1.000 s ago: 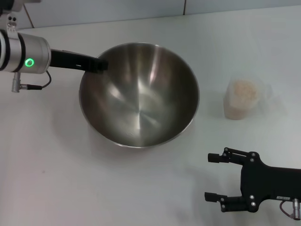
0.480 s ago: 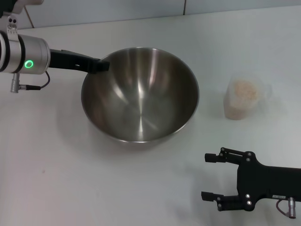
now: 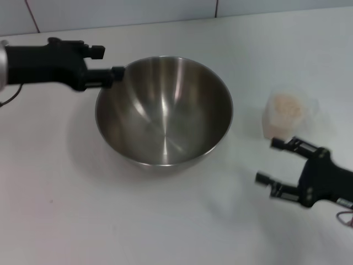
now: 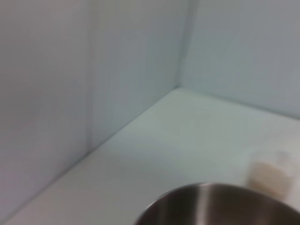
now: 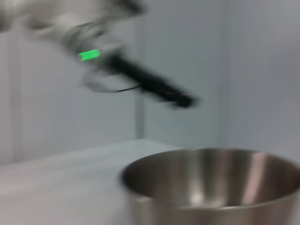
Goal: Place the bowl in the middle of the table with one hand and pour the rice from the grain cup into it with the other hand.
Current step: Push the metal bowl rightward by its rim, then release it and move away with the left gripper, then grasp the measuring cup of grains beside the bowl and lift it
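The steel bowl stands upright and empty near the middle of the white table. My left gripper is open just left of the bowl's far-left rim, with one fingertip right at the rim. The grain cup, full of rice, stands to the right of the bowl. My right gripper is open and empty, just in front of the cup. The left wrist view shows the bowl's rim and the cup. The right wrist view shows the bowl and the left arm.
A tiled wall runs along the table's far edge. White tabletop lies in front of the bowl and on its left.
My left gripper has let go of the bowl's rim, opened and drawn back a little. The bowl has settled level. My right gripper has moved away from me, up to the cup.
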Action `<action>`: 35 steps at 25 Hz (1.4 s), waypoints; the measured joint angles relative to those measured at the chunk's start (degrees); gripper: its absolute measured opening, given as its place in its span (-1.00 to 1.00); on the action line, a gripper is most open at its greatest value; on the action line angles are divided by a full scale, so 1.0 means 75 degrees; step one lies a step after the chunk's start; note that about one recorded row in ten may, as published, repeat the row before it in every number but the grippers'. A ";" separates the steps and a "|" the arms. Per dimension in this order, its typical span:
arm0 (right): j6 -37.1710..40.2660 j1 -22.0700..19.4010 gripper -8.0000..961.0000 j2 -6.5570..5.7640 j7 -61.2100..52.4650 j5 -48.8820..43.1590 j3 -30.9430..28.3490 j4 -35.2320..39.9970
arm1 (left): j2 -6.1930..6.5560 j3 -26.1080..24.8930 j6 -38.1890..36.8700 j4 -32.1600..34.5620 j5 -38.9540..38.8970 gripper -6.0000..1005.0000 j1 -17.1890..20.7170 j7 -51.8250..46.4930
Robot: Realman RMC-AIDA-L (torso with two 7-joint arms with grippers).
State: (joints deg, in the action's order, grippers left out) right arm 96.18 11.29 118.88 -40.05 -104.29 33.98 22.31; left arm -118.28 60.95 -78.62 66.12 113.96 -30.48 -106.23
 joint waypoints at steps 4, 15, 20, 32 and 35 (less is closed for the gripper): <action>-0.0033 -0.0203 0.72 0.0045 0.0470 0.0011 -0.1879 -0.0601 | 0.0021 -0.0028 -0.0700 0.0562 -0.0695 0.25 0.0871 0.1282; -0.1135 -0.0323 0.72 0.0050 0.1757 0.0020 -0.4092 -0.1593 | 0.0013 -0.0388 -0.1483 0.0226 -0.0817 0.73 0.1702 0.2051; -0.1944 -0.0088 0.72 0.0050 0.1778 0.0021 -0.4159 -0.1600 | 0.0009 -0.0333 -0.1469 0.0213 -0.0806 0.73 0.1702 0.2058; -0.2779 0.0362 0.71 0.0050 0.1793 0.0021 -0.4412 -0.1688 | 0.0008 -0.0215 -0.1497 0.0121 -0.0783 0.73 0.1565 0.2077; -0.2834 0.0447 0.68 0.0050 0.1797 0.0021 -0.4415 -0.1688 | 0.0010 -0.0193 -0.1494 0.0121 -0.0751 0.73 0.1545 0.2079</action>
State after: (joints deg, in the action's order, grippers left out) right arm 74.93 14.64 119.26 -26.58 -104.13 0.86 9.65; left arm -118.21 59.50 -89.83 67.03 108.33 -18.90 -90.64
